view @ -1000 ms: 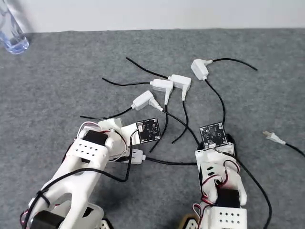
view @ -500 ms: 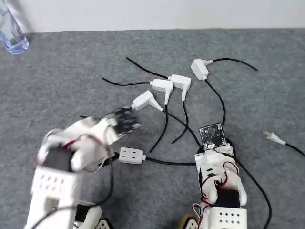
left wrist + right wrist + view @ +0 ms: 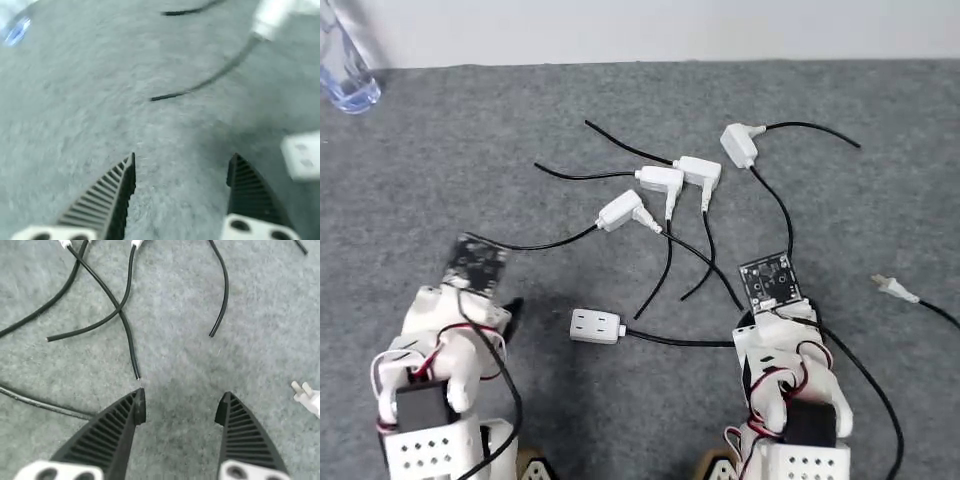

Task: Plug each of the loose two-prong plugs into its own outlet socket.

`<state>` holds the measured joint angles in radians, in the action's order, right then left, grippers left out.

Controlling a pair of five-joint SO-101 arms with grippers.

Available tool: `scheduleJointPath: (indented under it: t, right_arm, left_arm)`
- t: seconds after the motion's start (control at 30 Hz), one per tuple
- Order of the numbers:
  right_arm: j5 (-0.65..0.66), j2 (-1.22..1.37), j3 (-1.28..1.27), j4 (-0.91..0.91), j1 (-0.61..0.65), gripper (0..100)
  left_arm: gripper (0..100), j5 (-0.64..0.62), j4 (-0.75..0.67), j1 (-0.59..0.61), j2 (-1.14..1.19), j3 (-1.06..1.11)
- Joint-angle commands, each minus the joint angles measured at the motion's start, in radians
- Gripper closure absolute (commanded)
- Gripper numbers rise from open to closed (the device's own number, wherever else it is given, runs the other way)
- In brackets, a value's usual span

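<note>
Partly open, the left gripper (image 3: 183, 159) and right gripper (image 3: 183, 392) flank the white plastic outlet block (image 3: 596, 325) at lower centre; a clear bottle-like container (image 3: 345, 75) stands upper left, contents unclear.

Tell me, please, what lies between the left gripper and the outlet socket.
Bare carpet, in the left wrist view, separates the left gripper from the outlet socket.

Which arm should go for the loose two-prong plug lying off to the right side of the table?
Right. The two-prong plug lies on the table just beside the open, empty right gripper. The left gripper, also open, sits across the table, nearer the outlet socket.
</note>
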<state>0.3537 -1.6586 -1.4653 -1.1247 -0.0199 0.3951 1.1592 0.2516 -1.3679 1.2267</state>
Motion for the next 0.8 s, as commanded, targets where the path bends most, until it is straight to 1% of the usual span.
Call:
scheduleJointPath:
  t: [0.0,0.1,0.2,0.3,0.37,0.47,0.63,0.7,0.77]
  right_arm:
    - [0.014,-0.008,0.072,-0.008,0.004,77.7]
    - [0.014,-0.008,0.078,-0.001,0.004,77.5]
    - [0.011,-0.001,0.149,-0.016,-0.018,77.5]
    - [0.014,0.004,0.290,-0.067,-0.084,77.5]
    - [0.018,0.004,0.387,-0.117,-0.111,77.5]
    - [0.075,0.033,0.526,-0.209,-0.120,77.5]
    - [0.077,0.183,0.804,-0.311,-0.171,77.7]
    - [0.041,0.263,0.937,-0.341,-0.188,77.8]
    - [-0.031,0.348,1.068,-0.372,-0.213,77.8]
  left_arm:
    - [72,-0.167,-0.153,0.094,-0.075,0.133]
    - [72,-0.261,-0.207,0.140,-0.157,0.254]
    - [72,-0.275,-0.245,0.170,-0.265,0.372]
    - [72,-0.273,-0.230,0.175,-0.390,0.444]
    - [72,-0.273,-0.173,0.170,-0.465,0.455]
    - [72,-0.273,-0.183,0.169,-0.450,0.455]
    - [72,-0.279,-0.195,0.169,-0.451,0.456]
    - [72,-0.279,-0.195,0.167,-0.451,0.456]
    - [72,-0.281,-0.195,0.167,-0.451,0.456]
